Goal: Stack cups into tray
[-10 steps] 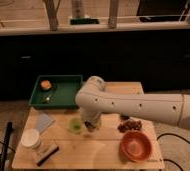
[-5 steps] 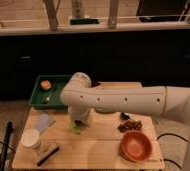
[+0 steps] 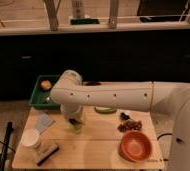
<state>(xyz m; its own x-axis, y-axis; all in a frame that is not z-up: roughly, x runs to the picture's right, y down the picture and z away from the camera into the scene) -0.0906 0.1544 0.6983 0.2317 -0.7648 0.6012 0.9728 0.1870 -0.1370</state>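
Note:
The pale green translucent cup (image 3: 76,128) stands on the wooden table, left of centre. My gripper (image 3: 75,121) hangs down from the white arm (image 3: 113,96) right over this cup and hides its top. The arm stretches in from the right and bends near the table's back left. The dark green tray (image 3: 37,98) sits at the back left, partly behind the arm, with a small orange thing (image 3: 46,84) in it. The grey metal cup is hidden.
An orange bowl (image 3: 135,146) sits at the front right, with a dark pile of small bits (image 3: 129,123) behind it. A white pot (image 3: 30,138), a black stick-like object (image 3: 48,153) and a pale packet (image 3: 44,121) lie at the left. A yellow-green object (image 3: 106,109) shows under the arm.
The arm has moved a little to the left, and the gripper is over the pale green cup. The other things have not moved.

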